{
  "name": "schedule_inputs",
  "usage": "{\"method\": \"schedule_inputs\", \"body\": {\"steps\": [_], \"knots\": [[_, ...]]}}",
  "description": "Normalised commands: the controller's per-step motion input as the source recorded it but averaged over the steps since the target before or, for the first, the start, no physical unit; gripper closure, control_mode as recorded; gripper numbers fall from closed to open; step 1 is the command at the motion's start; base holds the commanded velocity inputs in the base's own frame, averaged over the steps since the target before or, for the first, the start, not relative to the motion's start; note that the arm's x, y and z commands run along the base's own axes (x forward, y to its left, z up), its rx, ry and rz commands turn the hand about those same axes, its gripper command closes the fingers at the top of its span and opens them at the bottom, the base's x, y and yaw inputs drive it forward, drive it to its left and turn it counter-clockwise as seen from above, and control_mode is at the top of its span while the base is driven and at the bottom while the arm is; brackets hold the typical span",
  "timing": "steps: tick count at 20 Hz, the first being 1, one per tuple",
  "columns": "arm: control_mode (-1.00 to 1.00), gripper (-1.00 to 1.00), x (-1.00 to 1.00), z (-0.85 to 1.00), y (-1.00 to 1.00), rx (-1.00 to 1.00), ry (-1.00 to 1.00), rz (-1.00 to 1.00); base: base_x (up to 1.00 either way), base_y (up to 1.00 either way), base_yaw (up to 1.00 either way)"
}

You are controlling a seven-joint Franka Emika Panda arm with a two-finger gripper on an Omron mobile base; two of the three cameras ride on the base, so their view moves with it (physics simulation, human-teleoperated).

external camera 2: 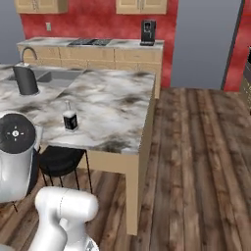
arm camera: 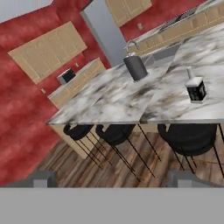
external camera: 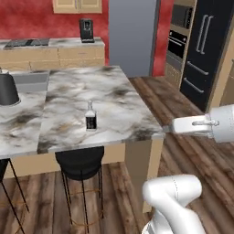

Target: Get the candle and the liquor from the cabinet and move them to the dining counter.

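Note:
The liquor [external camera: 91, 118] [external camera 2: 70, 117] [arm camera: 195, 87], a squat black bottle with a pale neck, stands upright on the dining counter [external camera: 116, 89] [external camera 2: 120, 98] [arm camera: 103, 100] near its front edge. Nothing touches it. My gripper [external camera: 171, 128] [arm camera: 113, 179] hangs off the counter's right corner at about top height, well to the right of the bottle. It is open, its fingertips [arm camera: 41, 178] spread wide with nothing between them. The candle is out of view. Tan wall cabinets [external camera: 77, 5] [external camera 2: 141, 6] [arm camera: 48, 50] hang on the red back wall, doors shut.
A tall dark cylinder [external camera: 7, 89] [external camera 2: 24, 81] [arm camera: 134, 68] stands by the inset sink [external camera: 29, 82] [external camera 2: 54, 76]. Black stools [external camera: 80, 162] [external camera 2: 59, 161] [arm camera: 188, 138] are tucked under the front edge. A black fridge [external camera: 208, 45] lines the right wall across open wooden floor [external camera 2: 196, 162].

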Motion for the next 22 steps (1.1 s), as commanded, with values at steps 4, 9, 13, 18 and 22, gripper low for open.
{"method": "schedule_inputs", "body": {"steps": [4,9,13,18,22], "knots": [[1.0,-1.0,0.0,0.0,0.0,0.0,0.0,0.0,-0.03,-0.19,-0.61],[1.0,-1.0,0.0,0.0,0.0,0.0,0.0,0.0,0.0,-0.27,-0.62],[1.0,-1.0,0.0,0.0,0.0,0.0,0.0,0.0,0.03,-0.3,-0.6],[1.0,-1.0,0.0,0.0,0.0,0.0,0.0,0.0,0.2,-0.43,-0.54],[1.0,-1.0,0.0,0.0,0.0,0.0,0.0,0.0,0.38,-0.46,-0.46]]}}
